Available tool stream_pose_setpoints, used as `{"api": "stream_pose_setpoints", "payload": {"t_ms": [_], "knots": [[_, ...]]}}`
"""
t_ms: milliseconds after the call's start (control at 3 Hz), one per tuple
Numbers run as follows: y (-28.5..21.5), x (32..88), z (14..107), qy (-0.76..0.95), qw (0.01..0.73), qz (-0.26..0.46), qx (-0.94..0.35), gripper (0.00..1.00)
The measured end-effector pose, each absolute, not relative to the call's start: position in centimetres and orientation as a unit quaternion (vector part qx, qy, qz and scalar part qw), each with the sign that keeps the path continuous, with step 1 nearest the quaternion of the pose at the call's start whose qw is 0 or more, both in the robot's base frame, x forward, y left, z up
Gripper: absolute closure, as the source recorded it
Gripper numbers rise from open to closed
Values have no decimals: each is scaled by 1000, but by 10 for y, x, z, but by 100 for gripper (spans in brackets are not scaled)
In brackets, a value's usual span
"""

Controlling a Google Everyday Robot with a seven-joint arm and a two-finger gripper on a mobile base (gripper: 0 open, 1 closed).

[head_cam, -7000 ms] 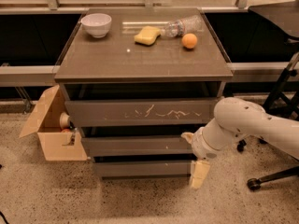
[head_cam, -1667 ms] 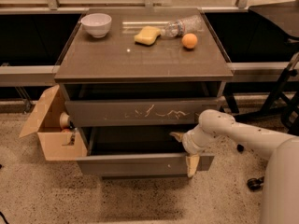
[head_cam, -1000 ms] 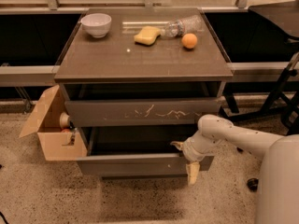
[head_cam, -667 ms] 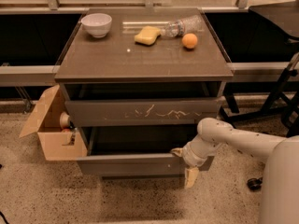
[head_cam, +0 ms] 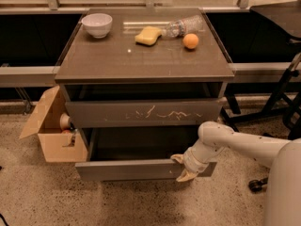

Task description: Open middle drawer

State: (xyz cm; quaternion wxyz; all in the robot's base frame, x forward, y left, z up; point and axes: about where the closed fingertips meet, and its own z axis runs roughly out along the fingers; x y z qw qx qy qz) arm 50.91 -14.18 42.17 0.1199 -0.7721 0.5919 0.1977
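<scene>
The middle drawer (head_cam: 127,169) is a plain grey-brown front with a tiny white speck right of centre. It stands pulled well out of the cabinet, and its dark inside (head_cam: 141,142) shows. My gripper (head_cam: 182,167) is at the right part of that front. One finger (head_cam: 177,158) lies over the top edge and the other finger (head_cam: 187,175) lies against the face, and it is closing on the front. My white arm (head_cam: 235,142) reaches in from the right.
The top drawer (head_cam: 141,113), with white scratch marks, stands slightly out. On the cabinet top (head_cam: 117,60) are a white bowl (head_cam: 97,24), a yellow sponge (head_cam: 147,35), a lying bottle (head_cam: 184,26) and an orange (head_cam: 190,41). A cardboard box (head_cam: 51,131) stands left. Chair legs (head_cam: 277,102) stand right.
The middle drawer has slid further out toward the camera. My gripper has moved down and forward with its front edge.
</scene>
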Motion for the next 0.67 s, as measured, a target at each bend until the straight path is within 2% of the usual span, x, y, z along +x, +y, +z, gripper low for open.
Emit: {"api": "stream_pose_setpoints", "payload": {"t_ms": [333,667], "knots": [[-141,504,427,591,117,199,-773,96],[-141,506,433,590,117,199,-773,100]]}}
